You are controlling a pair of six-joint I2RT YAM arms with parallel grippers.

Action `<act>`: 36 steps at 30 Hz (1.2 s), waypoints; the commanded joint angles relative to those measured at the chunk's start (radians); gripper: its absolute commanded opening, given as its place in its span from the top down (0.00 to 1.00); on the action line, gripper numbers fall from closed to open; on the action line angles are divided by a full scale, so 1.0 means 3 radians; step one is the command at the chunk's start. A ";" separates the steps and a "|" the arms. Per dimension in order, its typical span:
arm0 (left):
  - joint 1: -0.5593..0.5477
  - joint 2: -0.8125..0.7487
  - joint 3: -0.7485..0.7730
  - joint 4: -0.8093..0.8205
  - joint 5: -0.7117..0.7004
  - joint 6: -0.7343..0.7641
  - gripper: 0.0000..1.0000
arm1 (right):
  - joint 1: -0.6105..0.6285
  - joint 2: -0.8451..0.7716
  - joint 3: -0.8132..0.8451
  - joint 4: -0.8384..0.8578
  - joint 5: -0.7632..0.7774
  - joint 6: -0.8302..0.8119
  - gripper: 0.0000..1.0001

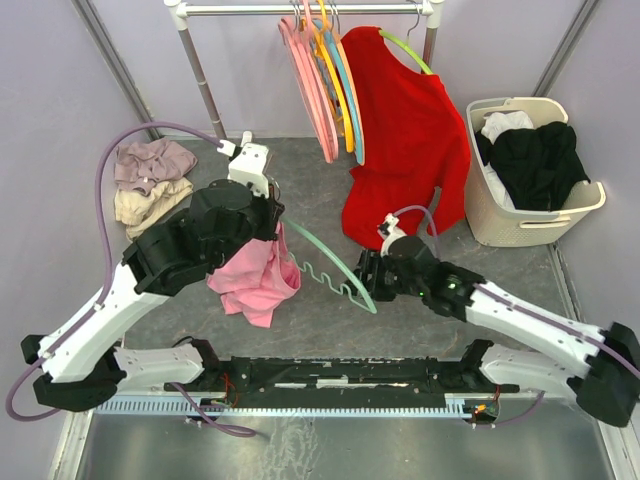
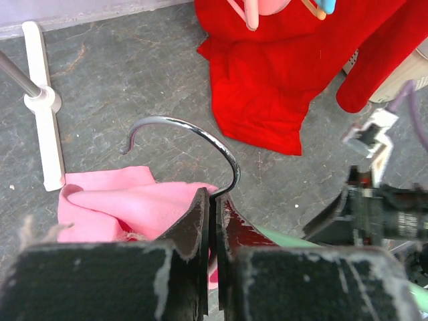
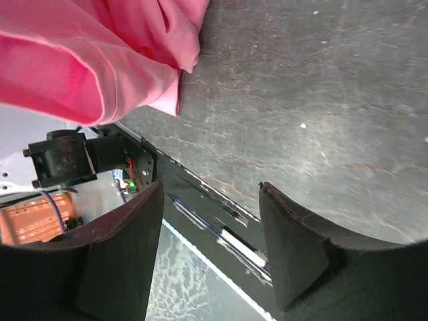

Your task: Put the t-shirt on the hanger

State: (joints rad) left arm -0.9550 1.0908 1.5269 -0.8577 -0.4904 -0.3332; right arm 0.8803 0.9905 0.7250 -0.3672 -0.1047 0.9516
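While left hand [image 2: 214, 200] clamps hanger [image 1: 335, 262] at hook [image 2: 200, 132], t-shirt [image 1: 255, 280] hangs bunched at its 10 o'clock end. Hanger runs 10 to 4 o'clock; right hand [image 3: 210, 187], apart and empty, nearer bare 4 o'clock end.

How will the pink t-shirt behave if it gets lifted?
Probably floppy: the t-shirt sags in bunched folds below the hanger. Likely light, since that thin hanger shows no bend. It may slide off, as it is bunched toward one side.

We see a bubblegum-pink t-shirt [image 1: 255, 280] of soft matt cloth, a smooth mint-green plastic hanger [image 1: 338, 262], its glossy metal hook [image 2: 221, 146], a rough grey tabletop [image 3: 321, 100].
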 commanded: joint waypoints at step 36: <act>-0.0002 -0.0233 -0.0174 0.0684 -0.0085 0.0129 0.97 | 0.0301 0.1375 0.0118 0.2369 -0.0431 0.0916 0.90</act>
State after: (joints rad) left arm -0.9550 1.0683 1.5017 -0.7734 -0.4915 -0.3325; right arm 0.9615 1.4216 0.7517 0.2787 -0.2260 1.2221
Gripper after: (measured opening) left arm 0.055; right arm 0.197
